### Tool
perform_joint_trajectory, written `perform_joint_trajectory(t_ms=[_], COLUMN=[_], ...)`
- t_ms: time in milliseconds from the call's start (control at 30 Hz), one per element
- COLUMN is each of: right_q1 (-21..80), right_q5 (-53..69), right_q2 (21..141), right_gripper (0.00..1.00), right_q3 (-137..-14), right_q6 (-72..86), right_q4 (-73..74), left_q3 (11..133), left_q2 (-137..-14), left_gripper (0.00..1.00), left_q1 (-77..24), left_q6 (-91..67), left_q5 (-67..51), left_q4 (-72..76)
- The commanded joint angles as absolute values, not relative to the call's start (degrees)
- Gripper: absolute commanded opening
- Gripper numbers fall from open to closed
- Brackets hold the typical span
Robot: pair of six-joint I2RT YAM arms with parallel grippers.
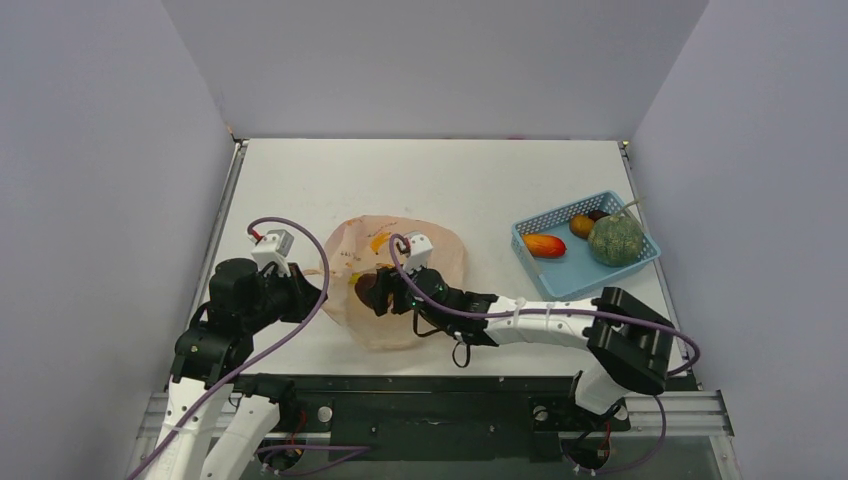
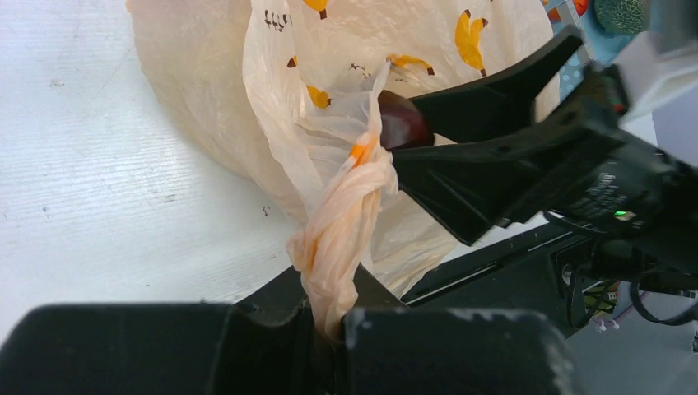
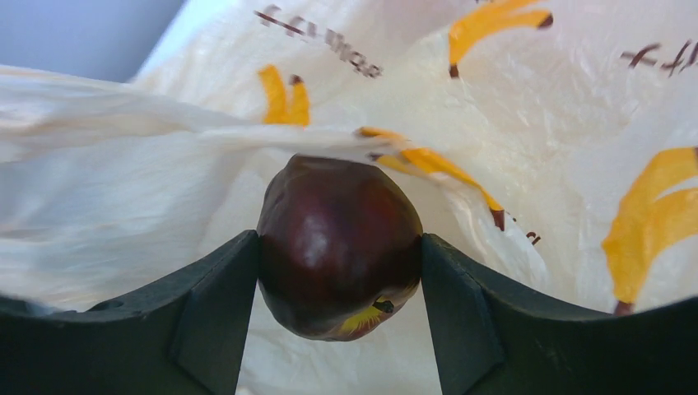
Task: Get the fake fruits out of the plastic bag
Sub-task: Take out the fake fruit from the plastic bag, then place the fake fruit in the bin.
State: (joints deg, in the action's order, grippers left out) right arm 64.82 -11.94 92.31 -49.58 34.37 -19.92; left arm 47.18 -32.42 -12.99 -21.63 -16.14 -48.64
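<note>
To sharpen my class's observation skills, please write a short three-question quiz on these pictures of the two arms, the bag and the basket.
1. True or false: the left gripper is shut on a twisted strip of the bag.
2. What does the right gripper hold? A) a dark maroon fruit B) a banana C) nothing
3. Where does the green melon lie?
Key: 1 true; 2 A; 3 in the blue basket.

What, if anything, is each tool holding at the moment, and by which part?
The left tool pinches the plastic bag by its twisted handle; the right tool grips a dark maroon fruit by its two sides.
</note>
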Motion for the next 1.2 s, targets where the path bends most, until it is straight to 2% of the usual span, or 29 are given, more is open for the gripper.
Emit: perform_joint_trajectory(t_ms=[0,400,533,667,933,1167], right_q1=[64.82,57.99,51.0,43.62,18.33,7.77], right_q5=[-9.77,-1.28,2.16,-3.27,-7.52,-14.38], right_q2=[84.24,71.61,66.33,60.2,49.63,52.82], right_gripper=[0.0,0.0,0.0,0.0,0.0,0.0], right_q3=[-50.17,-53.41,-51.3,-48.66,-37.42,-38.94], right_q6=[35.26,40.08,42.59,41.82,49.04,46.12], right_q4=[-20.62,-14.03,-13.31,-6.21,0.77,11.94], left_q3=[47.56,47.47,47.52,47.49,47.48,47.54], left_q2=[-32.05,-31.34,-31.05,-30.96,-30.15,-30.39], left_gripper=[0.0,0.0,0.0,0.0,0.0,0.0], left_q1=[-13.26,-13.21,-13.27,-13.35,-13.62,-13.7], left_q6=[-21.75,-21.61,-21.62,-21.47,-21.62,-21.53], left_q5=[-15.22,-15.74,-15.97,-16.18,-15.99,-16.31], left_q4=[-46.44,-46.32,-46.23,-46.23,-46.23,-46.23])
